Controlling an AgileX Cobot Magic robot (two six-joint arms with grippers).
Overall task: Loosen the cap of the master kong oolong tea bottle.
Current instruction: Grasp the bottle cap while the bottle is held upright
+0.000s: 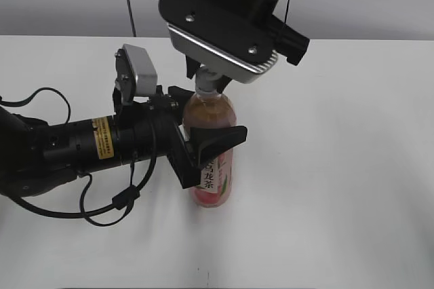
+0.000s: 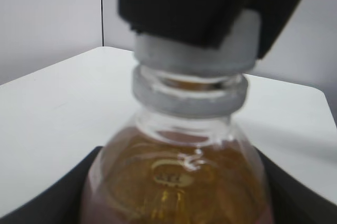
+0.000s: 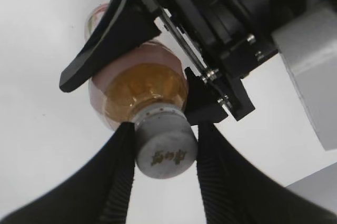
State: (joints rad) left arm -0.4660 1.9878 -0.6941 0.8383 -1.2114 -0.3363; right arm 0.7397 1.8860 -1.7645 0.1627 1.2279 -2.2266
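The master kong oolong tea bottle (image 1: 217, 175) stands upright on the white table, amber tea showing above its pink label with a white strip of characters. My left gripper (image 1: 207, 141) comes in from the left and is shut on the bottle's body. Its black fingers flank the bottle (image 2: 179, 182) in the left wrist view. My right gripper (image 1: 209, 77) reaches down from above and is shut on the cap. In the right wrist view its ribbed fingers (image 3: 164, 129) press both sides of the white cap (image 3: 166, 149), whose dark logo faces the camera. The cap (image 2: 195, 50) also shows in the left wrist view.
The white table (image 1: 339, 140) lies around the bottle. The left arm's black body and cables (image 1: 74, 153) lie across the left side. A grey wall stands behind the table's far edge.
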